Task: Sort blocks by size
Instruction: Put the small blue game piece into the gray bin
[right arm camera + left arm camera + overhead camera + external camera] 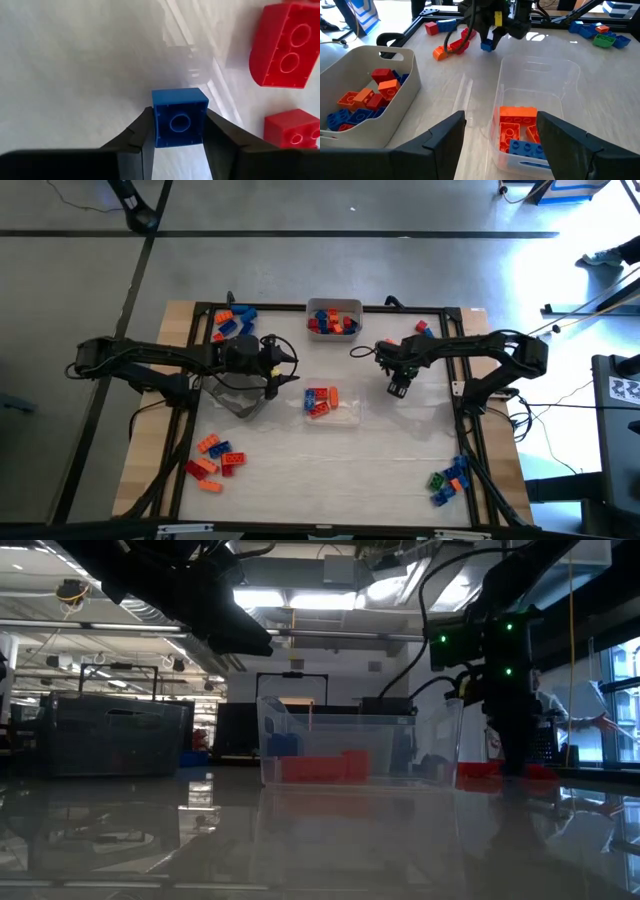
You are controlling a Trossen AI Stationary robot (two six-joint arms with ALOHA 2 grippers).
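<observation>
My right gripper [397, 389] points down at the table, right of the clear tray [345, 417], and is shut on a small square blue block [179, 124]. Two red blocks [287, 45] lie on the table close beside it. The clear tray [535, 90] holds two red blocks, one orange and one blue. My left gripper [290, 367] hovers open at the tray's left side, nothing between its fingers [445, 145]. A white bin [333, 320] at the far edge holds more blocks. My right gripper pinches the blue block by two opposite side walls [159, 125], one finger [137, 137] on each. The fingers come from above, pointing down. The block's hollow underside faces the wrist camera. Whether it rests on the table or is clear of it, I cannot tell.
Loose blocks lie in piles at the far left [232, 322], near left [215, 460] and near right [448, 480] corners. An orange block [439, 52] lies near the red ones. The black frame rails [190, 410] border the table.
</observation>
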